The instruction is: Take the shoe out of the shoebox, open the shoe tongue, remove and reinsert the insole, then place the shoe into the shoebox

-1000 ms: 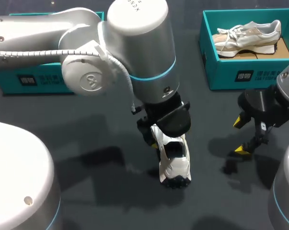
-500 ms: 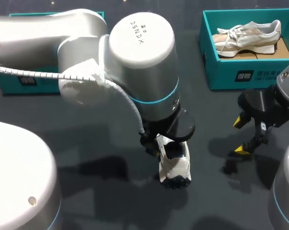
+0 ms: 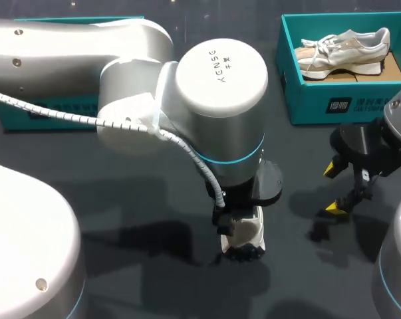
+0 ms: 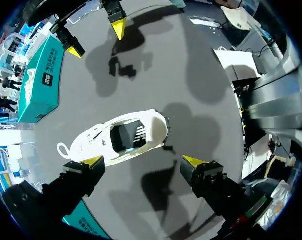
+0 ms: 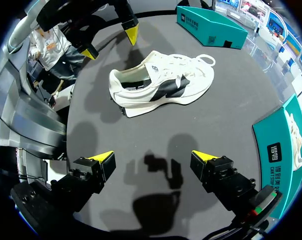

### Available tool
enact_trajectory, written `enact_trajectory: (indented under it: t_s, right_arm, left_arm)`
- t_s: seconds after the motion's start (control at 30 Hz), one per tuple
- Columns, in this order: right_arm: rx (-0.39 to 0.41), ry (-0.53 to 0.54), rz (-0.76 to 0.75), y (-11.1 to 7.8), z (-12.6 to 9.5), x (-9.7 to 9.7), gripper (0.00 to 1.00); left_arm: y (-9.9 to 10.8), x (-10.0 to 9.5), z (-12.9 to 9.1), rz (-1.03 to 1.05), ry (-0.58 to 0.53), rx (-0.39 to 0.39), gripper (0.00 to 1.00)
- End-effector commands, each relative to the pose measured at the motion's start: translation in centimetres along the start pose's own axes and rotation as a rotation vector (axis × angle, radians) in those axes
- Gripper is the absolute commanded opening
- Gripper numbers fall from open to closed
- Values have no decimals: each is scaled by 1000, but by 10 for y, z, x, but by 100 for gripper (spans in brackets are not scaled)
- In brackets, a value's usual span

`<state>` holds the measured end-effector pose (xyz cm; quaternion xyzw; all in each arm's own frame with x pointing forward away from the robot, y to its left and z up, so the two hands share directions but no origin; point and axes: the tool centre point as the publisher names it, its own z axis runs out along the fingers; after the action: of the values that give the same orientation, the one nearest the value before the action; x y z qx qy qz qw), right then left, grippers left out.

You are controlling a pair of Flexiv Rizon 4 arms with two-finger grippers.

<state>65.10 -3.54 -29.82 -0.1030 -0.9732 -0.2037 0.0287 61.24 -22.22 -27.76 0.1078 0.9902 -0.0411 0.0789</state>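
A white low-top trainer with a black side mark [image 4: 121,138] stands on its sole on the dark grey surface [image 4: 191,75], out of the open teal cardboard shoebox [image 3: 333,103], which sits at the far right corner and holds another cream trainer [image 3: 343,48]. The left fingers [image 4: 93,161] hang spread wide just above the white trainer, one yellow tip beside its laces, grasping nothing. The right fingers [image 5: 101,158] are likewise released, well apart from it, off to its right

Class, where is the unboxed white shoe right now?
The white shoe sits centrally in the head view, directly beneath the open left gripper, left of the right gripper.
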Motion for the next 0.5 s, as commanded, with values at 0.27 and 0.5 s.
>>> enact_trajectory:
  t_s: [0.27, 0.5]
  right_arm:
    - [1, -3, 0, -1, 0, 2, 100]
    - [1, -3, 0, -1, 0, 2, 100]
  left_arm:
    - [-23, 12, 27, -90, 6, 10, 100]
    - [-30, 23, 40, -157, 5, -12, 100]
